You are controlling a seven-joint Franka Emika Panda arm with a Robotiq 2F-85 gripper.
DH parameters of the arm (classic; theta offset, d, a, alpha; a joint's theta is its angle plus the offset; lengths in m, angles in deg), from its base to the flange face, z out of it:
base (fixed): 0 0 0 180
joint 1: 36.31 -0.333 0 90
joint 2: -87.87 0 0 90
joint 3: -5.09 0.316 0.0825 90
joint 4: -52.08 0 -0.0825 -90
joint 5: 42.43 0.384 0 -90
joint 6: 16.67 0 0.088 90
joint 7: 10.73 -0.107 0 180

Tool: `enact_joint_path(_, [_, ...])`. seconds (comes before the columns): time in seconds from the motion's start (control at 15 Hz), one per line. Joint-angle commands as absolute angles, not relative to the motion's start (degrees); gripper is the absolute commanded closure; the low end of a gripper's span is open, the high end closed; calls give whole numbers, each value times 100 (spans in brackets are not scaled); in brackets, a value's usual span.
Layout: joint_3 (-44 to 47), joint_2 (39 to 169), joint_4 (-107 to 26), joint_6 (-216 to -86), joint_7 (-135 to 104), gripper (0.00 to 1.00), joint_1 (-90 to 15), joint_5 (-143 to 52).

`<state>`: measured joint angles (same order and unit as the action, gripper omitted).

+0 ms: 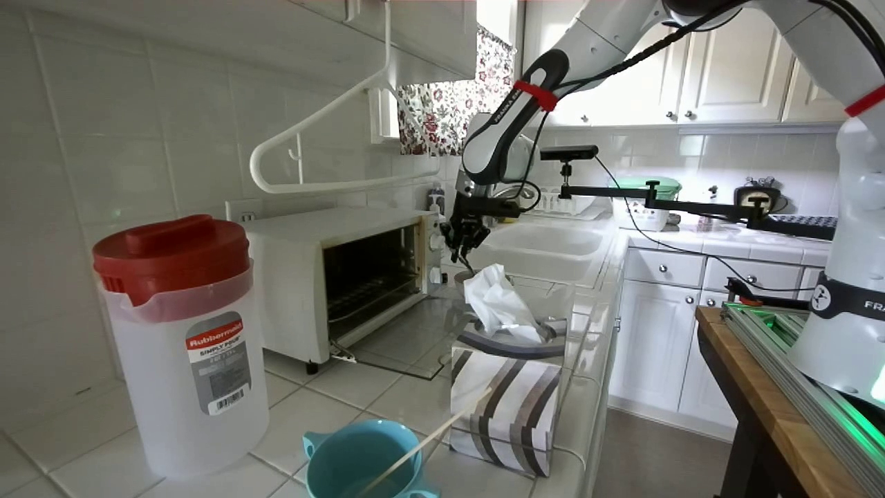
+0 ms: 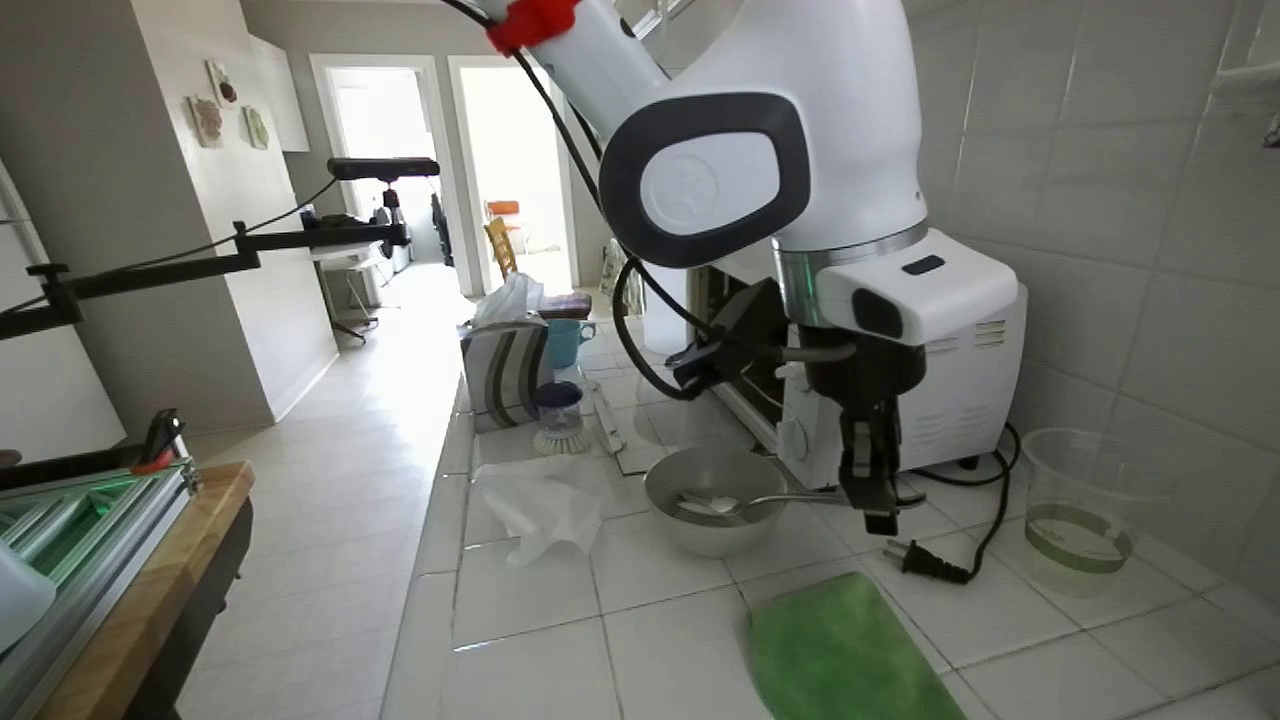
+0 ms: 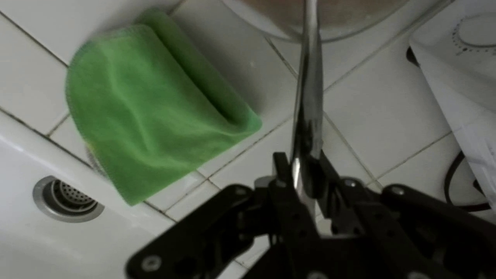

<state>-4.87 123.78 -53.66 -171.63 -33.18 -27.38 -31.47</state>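
A shiny metal spoon (image 3: 308, 89) runs up the wrist view, its handle gripped between the black fingers of my gripper (image 3: 304, 166). In an exterior view the spoon's head rests inside a grey bowl (image 2: 715, 535), and the handle passes over the rim to my gripper (image 2: 878, 510), low above the tiled counter. Only the bowl's near side (image 3: 267, 21) shows at the top of the wrist view. A green cloth (image 3: 147, 112) lies folded on the tiles beside the bowl. A crumpled white tissue (image 2: 545, 505) lies on the bowl's far side from my gripper.
A white toaster oven (image 1: 290, 277) stands against the wall, its glass door down. Near it are a power plug (image 2: 930, 565) and a clear container (image 2: 1080, 500). A striped tissue box (image 1: 505, 408), brush (image 2: 560, 415), pitcher (image 1: 187, 360) and sink (image 3: 23, 248) are around the counter.
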Motion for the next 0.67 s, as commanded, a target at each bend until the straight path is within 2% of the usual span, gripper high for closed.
enact_joint_path(0.0, [-572, 12313, -5355, -17258, -3356, 95, -2821, -3100])
enact_joint_path(0.6, [-1090, 12039, -5660, -18145, -3406, 95, -3398, -3548])
